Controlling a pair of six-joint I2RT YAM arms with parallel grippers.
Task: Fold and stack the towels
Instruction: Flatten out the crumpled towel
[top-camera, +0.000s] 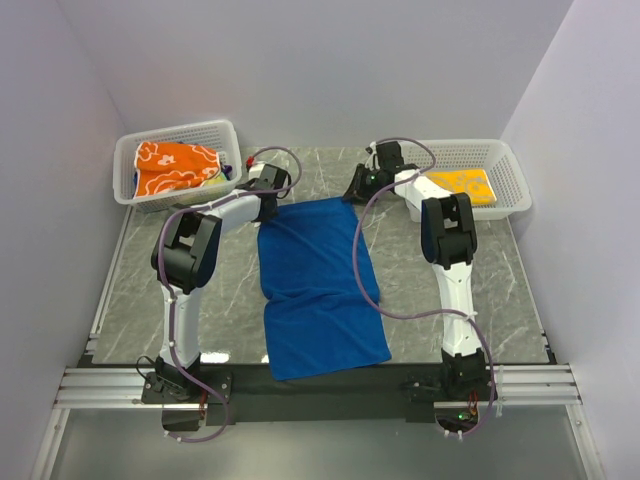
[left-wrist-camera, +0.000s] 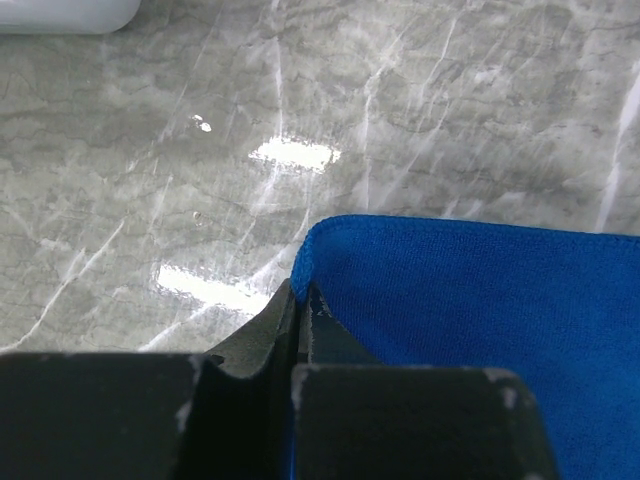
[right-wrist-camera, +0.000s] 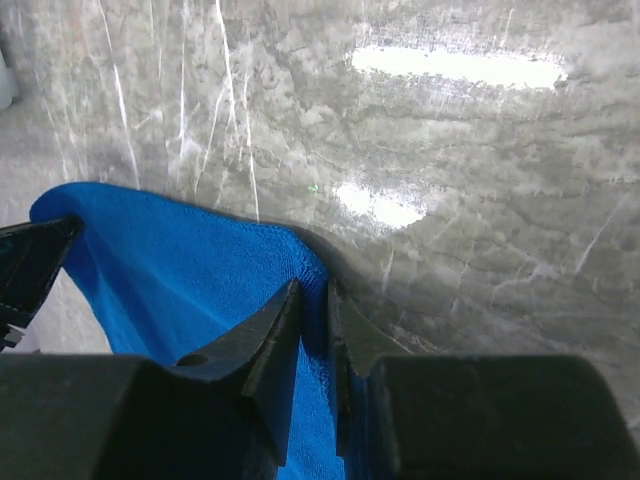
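The left gripper (left-wrist-camera: 299, 310) is closed tight on the far left corner of the blue towel (left-wrist-camera: 480, 330), and the cloth edge sits between its fingers. The right gripper (right-wrist-camera: 314, 305) has its jaws almost together, with the far right corner of the same towel pinched between them. The towel lies flat along the middle of the grey marble table (top-camera: 140, 290), its near end at the near edge. The orange towel (top-camera: 172, 165) lies in the left basket (top-camera: 180, 131), the yellow towel (top-camera: 462, 184) in the right basket (top-camera: 512, 185).
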